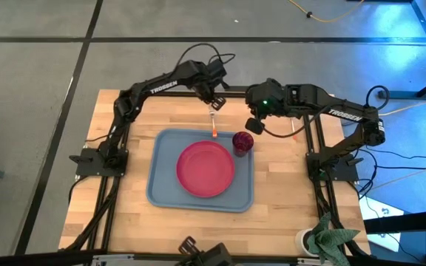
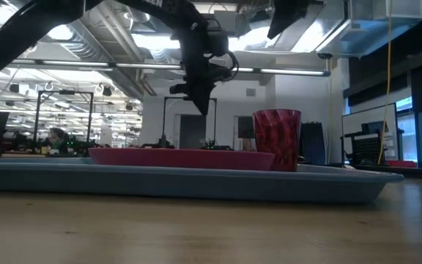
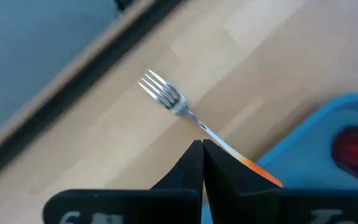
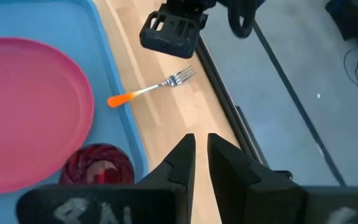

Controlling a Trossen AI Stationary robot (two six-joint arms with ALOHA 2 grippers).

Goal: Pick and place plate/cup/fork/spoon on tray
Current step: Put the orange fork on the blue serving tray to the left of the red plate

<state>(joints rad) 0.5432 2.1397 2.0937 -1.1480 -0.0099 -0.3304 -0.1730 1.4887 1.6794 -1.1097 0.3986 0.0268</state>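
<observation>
High view: I am seeing the left gripper point(image 1: 214, 103) hovering clenched and empty above the fork point(image 1: 214, 123), which is lying on the table point(image 1: 124, 222) by the tray's point(image 1: 157, 193) far rim. I am watching the right gripper point(image 1: 251, 125) hanging near the cup point(image 1: 242, 141), slightly parted, gripping nothing. Plate point(image 1: 205, 168) and cup are sitting on the tray.

This is a big lab or workshop. Long ceiling lights point(image 2: 218, 70) shine over metal racks point(image 2: 64, 117). The grey floor point(image 1: 35, 74) has cables point(image 1: 324, 15).
</observation>
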